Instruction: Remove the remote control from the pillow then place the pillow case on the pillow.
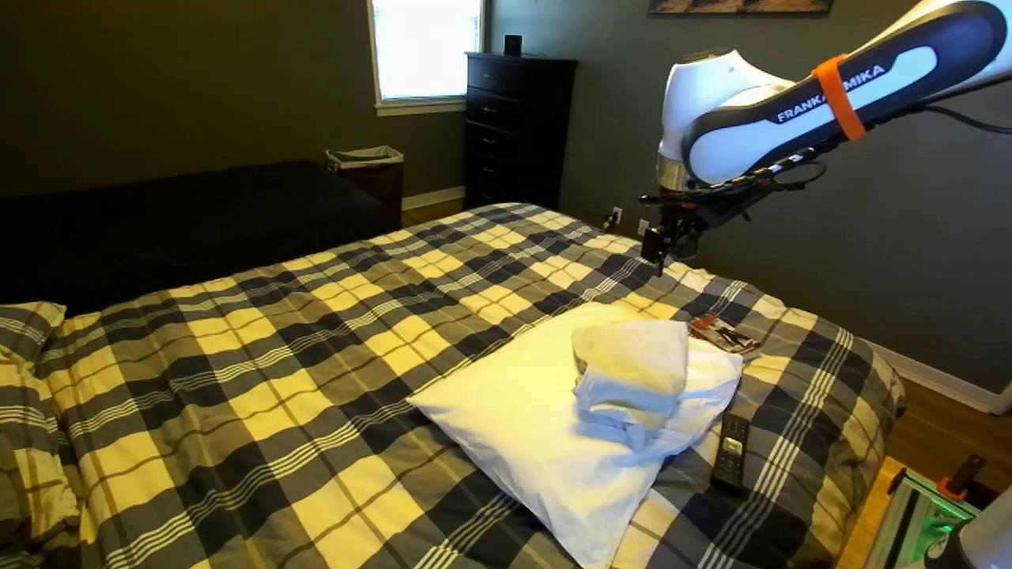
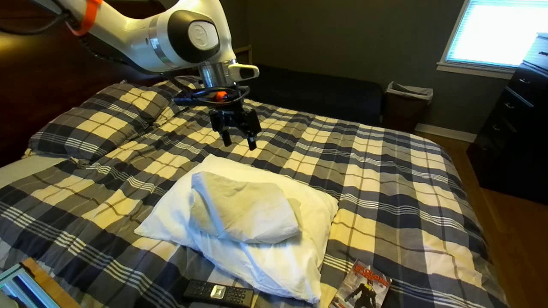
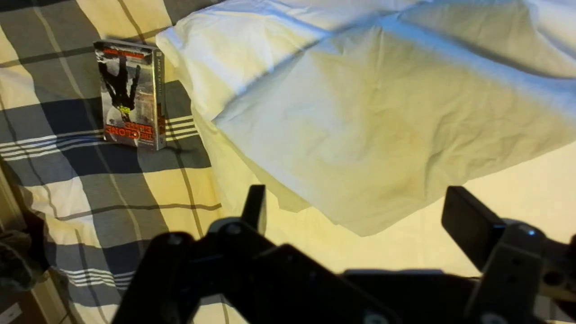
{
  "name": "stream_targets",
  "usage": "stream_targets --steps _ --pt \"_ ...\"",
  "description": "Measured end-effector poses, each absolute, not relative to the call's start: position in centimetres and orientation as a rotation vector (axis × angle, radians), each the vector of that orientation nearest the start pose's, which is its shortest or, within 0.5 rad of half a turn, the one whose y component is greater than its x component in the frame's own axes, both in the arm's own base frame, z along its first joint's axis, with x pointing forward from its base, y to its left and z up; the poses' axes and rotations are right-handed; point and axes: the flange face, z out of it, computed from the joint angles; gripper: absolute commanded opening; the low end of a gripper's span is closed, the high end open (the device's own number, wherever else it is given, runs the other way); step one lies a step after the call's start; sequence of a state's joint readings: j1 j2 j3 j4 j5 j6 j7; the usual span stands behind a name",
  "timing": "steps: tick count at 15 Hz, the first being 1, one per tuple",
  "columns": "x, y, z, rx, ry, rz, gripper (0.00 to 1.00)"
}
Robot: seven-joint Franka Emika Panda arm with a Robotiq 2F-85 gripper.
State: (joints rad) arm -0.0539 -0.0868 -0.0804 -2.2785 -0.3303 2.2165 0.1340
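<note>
The white pillow (image 1: 506, 403) lies flat on the bed and also shows in an exterior view (image 2: 171, 218) and the wrist view (image 3: 315, 245). The off-white folded pillow case (image 1: 632, 359) rests on top of the pillow; it also shows in an exterior view (image 2: 244, 209) and the wrist view (image 3: 360, 135). The black remote control (image 1: 731, 454) lies on the bedspread beside the pillow, also in an exterior view (image 2: 218, 293); it is out of the wrist view. My gripper (image 2: 239, 143) is open and empty, above the bed, apart from cloth and pillow; its fingers (image 3: 355, 191) are spread wide.
A paperback book (image 1: 723, 334) lies on the plaid bedspread (image 1: 316, 340) near a pillow corner, also in the wrist view (image 3: 128, 94). Plaid bed pillows (image 2: 102, 115) lie at the headboard. The robot's mount (image 1: 909, 514) stands at the bed's edge near the remote.
</note>
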Motion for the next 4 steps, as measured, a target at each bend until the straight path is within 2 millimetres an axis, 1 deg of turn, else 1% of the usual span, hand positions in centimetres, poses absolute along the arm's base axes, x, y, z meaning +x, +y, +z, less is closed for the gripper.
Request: stream_targets --steps 2,4 --pt "48.94 -8.76 39.80 -3.390 0.093 -0.042 1.00" --pt "48.76 -9.03 40.09 -3.390 0.099 -0.050 1.00"
